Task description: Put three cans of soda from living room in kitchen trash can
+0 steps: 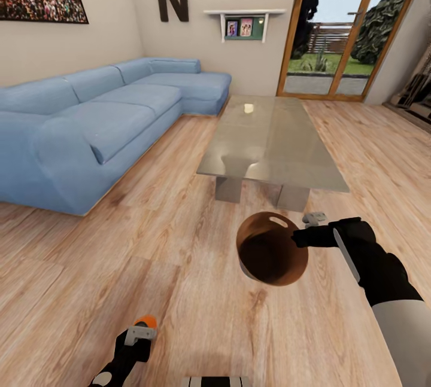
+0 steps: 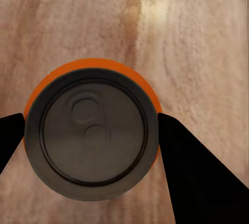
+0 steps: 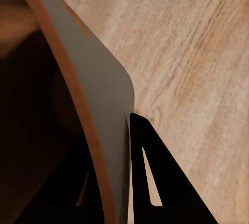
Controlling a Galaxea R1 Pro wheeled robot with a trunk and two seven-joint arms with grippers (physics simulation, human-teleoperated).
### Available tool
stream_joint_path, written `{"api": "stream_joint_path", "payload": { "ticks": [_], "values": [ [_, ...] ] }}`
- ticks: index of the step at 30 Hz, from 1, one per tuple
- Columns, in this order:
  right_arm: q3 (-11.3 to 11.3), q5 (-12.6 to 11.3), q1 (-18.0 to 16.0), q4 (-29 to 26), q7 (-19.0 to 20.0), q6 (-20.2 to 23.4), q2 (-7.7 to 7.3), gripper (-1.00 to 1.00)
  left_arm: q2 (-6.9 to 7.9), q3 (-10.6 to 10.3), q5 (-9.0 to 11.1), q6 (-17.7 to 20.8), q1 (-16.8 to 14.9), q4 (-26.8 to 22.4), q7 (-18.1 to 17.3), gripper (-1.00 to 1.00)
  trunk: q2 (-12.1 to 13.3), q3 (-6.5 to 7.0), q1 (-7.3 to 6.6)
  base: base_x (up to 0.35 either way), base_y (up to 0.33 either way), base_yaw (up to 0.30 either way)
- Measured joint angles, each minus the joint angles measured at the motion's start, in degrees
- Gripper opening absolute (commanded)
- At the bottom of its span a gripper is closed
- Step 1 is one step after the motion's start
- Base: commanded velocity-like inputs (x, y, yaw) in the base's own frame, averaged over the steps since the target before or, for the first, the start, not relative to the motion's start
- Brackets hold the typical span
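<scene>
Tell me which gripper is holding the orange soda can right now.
The left gripper, low in the head view, is shut on the orange soda can. The right gripper instead grips the rim of the round grey bin with the brown inside.

One orange soda can [image 2: 91, 130], one bin [image 1: 270, 249], one sofa [image 1: 102, 118] and one coffee table are showing.

The sofa [image 1: 102, 124] lies left of the coffee table [image 1: 272, 142], the bin [image 1: 270, 249] before it (nearer the robot).

Bright daylight; glare on glass table [image 1: 281, 136].
</scene>
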Motion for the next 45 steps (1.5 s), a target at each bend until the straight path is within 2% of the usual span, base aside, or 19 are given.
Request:
{"api": "stream_joint_path", "payload": {
  "ticks": [5, 8, 13, 14, 16, 17, 18, 20, 21, 22, 24, 26, 28, 29, 31, 34, 37, 43, 45],
  "values": [
    [0.16, 0.44, 0.03, 0.08, 0.02, -0.11, 0.12, -1.0, 0.1, -0.06, 0.13, 1.35, -0.03, -0.05, -0.27, -1.0, 0.07, 1.11, -0.13, 0.0, 0.0, 0.0],
    [0.16, -0.09, 0.03, 0.63, 0.08, 0.01, -0.02, -1.0, 0.39, 0.04, 0.43, 8.79, -0.36, -3.18, -2.75, -1.0, 0.11, 1.77, -0.21, 0.0, 0.0, 0.0],
    [0.17, 0.45, 0.03, 0.98, 0.12, -0.1, -0.38, -1.0, 0.81, 0.46, 0.88, 24.77, -0.55, -19.11, -7.94, -1.0, 0.55, 2.85, -0.52, 0.0, 0.0, 0.0],
    [0.25, 0.46, 0.04, 1.07, 0.43, -0.1, -0.47, -1.0, 1.04, 0.54, 0.91, 30.12, -0.56, -24.7, -9.78, -1.0, 0.95, 3.02, -0.74, 0.0, 0.0, 0.0],
    [0.62, 0.93, 0.05, 1.96, 2.44, -0.14, -0.56, -1.0, 2.74, 0.74, 1.0, 40.42, -0.72, -36.56, -14.84, -1.0, 1.75, 3.38, -1.18, 0.0, 0.0, 0.0],
    [0.82, 0.5, 0.04, 2.29, 3.22, -0.06, -0.57, -1.0, 3.6, 0.79, 0.95, 43.11, -0.99, -38.72, -16.34, -1.0, 2.15, 3.56, -1.4, 0.0, 0.0, 0.0],
    [1.32, 0.43, 0.02, 2.99, 4.57, -0.04, -0.56, -1.0, 5.47, 0.86, 0.71, 48.16, -2.2, -42.49, -19.44, -1.0, 2.56, 3.74, -1.61, 0.0, 0.0, 0.0],
    [2.01, -0.5, -0.01, 3.68, 5.55, 0.17, -0.55, -1.0, 7.3, 0.89, 1.69, 53.6, -4.82, -46.07, -23.2, -1.0, 3.36, 4.1, -2.06, 0.0, 0.0, 0.0],
    [2.78, -0.28, 0.0, 4.59, 6.17, 0.18, -0.57, -1.0, 8.62, 0.88, 2.16, 58.62, -7.61, -47.98, -27.45, -1.0, 3.77, 4.27, -2.27, 0.0, 0.0, 0.0],
    [3.2, 0.14, 0.0, 5.13, 6.38, 0.15, -0.59, -1.0, 9.12, 0.91, 3.29, 61.18, -10.44, -48.74, -29.78, -1.0, 4.16, 4.46, -2.5, 0.0, 0.0, 0.0],
    [4.6, 0.46, -0.08, 9.1, 6.97, 0.03, -0.57, -1.0, 10.26, 0.85, 3.68, 68.42, -18.5, -48.59, -37.54, -1.0, 4.96, 4.82, -2.94, 0.0, 0.0, 0.0],
    [6.16, 0.23, -0.46, 16.09, 7.18, 0.1, -0.36, -1.0, 10.49, 0.69, 3.55, 71.37, -23.76, -45.46, -41.32, -1.0, 4.98, 4.82, -2.94, 0.0, 0.0, 0.0],
    [7.53, 2.55, -1.36, 18.93, 7.08, -0.62, -0.15, -1.0, 10.46, 0.44, 3.66, 72.56, -27.32, -43.13, -43.03, -1.0, 4.98, 4.82, -2.94, 0.0, 0.0, 0.0],
    [9.16, 2.22, -2.94, 22.18, 7.21, -0.63, 0.04, -1.0, 10.38, 0.31, 3.43, 73.26, -30.51, -41.22, -44.57, -1.0, 4.98, 4.82, -2.94, 0.0, 0.0, 0.0],
    [12.34, 0.72, -6.07, 26.95, 7.37, -0.23, 0.47, -1.0, 9.38, 0.17, 4.44, 76.01, -36.61, -38.81, -48.34, -1.0, 4.97, 4.83, -2.95, 0.0, 0.0, 0.0],
    [14.4, 0.9, -7.83, 30.89, 7.4, -0.17, 1.96, -1.0, 5.92, -1.68, 4.27, 79.81, -43.08, -37.56, -53.02, -1.0, 4.98, 4.82, -2.94, 0.0, 0.0, 0.0],
    [15.01, 1.3, -9.36, 33.32, 7.27, -0.39, 3.28, -1.0, 2.48, -7.24, 3.64, 81.49, -48.13, -36.52, -55.29, -1.0, 4.98, 4.82, -2.94, 0.0, 0.0, 0.0],
    [15.33, 1.0, -12.8, 36.56, 7.2, -0.36, 6.57, -1.0, -6.15, -14.02, 3.34, 81.49, -51.14, -32.65, -55.91, -1.0, 4.98, 4.82, -2.94, 0.0, 0.0, 0.0],
    [15.39, 0.28, -13.23, 36.83, 7.29, -0.01, 7.08, -1.0, -7.18, -15.55, 3.14, 81.49, -51.28, -32.33, -55.8, -1.0, 4.98, 4.82, -2.94, 0.0, 0.0, 0.0]
  ]
}}
